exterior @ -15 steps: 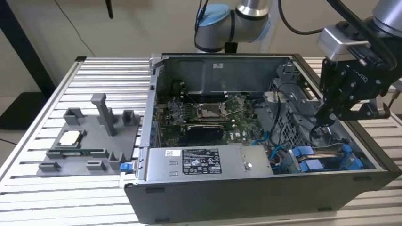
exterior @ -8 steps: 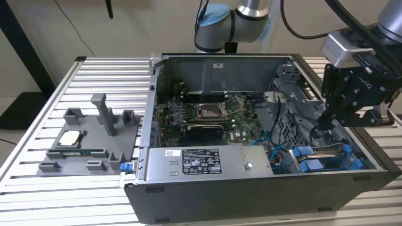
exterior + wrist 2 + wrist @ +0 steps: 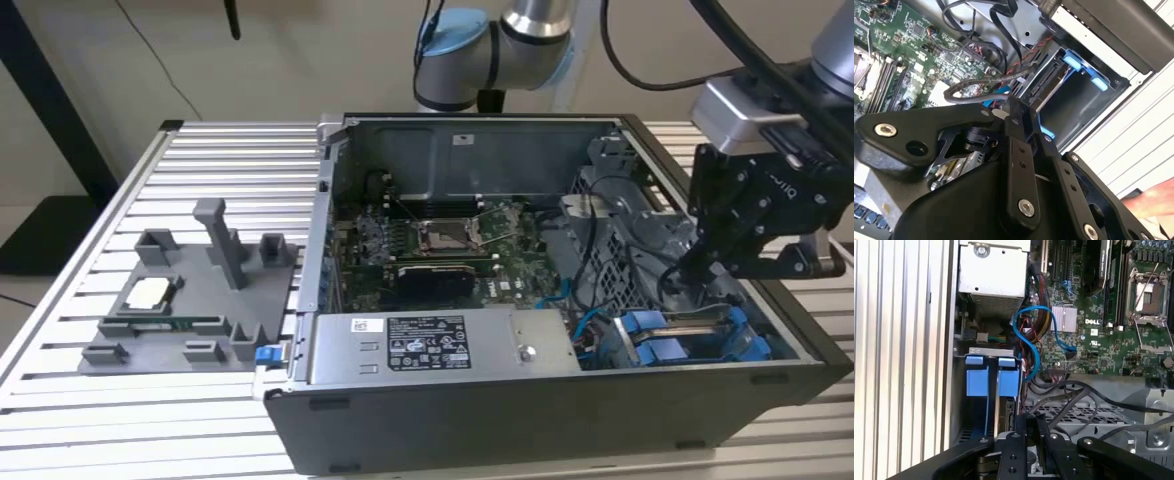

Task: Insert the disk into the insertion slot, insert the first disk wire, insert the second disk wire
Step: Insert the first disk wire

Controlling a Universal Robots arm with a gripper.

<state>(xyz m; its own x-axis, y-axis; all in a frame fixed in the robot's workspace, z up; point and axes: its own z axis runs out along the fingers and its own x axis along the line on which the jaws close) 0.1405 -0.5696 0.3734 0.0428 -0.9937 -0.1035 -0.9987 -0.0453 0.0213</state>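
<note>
At three o'clock in the exterior view, the gripper [image 3: 687, 272] hangs down into the open computer case [image 3: 534, 425], which lies on the slatted tabletop [image 3: 80, 400]. Its jaws reach just above the insertion slot [image 3: 727, 340] at about four o'clock. The disk [image 3: 694, 318] stands there on edge, a silver strip between blue frame pieces. The silver power-supply box [image 3: 427, 345] lies at six o'clock and the green motherboard [image 3: 441, 240] at the centre. A grey parts tray [image 3: 187, 320] rests on the tabletop at nine o'clock, right beside the case. In the second wrist view the gripper [image 3: 1016, 107] shows its jaws drawn narrow, the tips nearly meeting. Whether they pinch anything I cannot tell. Just beyond them opens a grey bay of the insertion slot [image 3: 1074, 110], dark inside, with blue plastic tabs at its far rim. Black cables loop over the motherboard [image 3: 909, 60] beside it. In the first wrist view the gripper [image 3: 1031, 424] again has its jaws close together, near the end of the disk [image 3: 1008, 382]. The disk's blue frame sits inside the grey slot. A blue cable [image 3: 1036, 335] curls between the power-supply box [image 3: 991, 275] and the motherboard [image 3: 1104, 330], and the perforated cage [image 3: 1089, 422] lies just beside the jaws.
</note>
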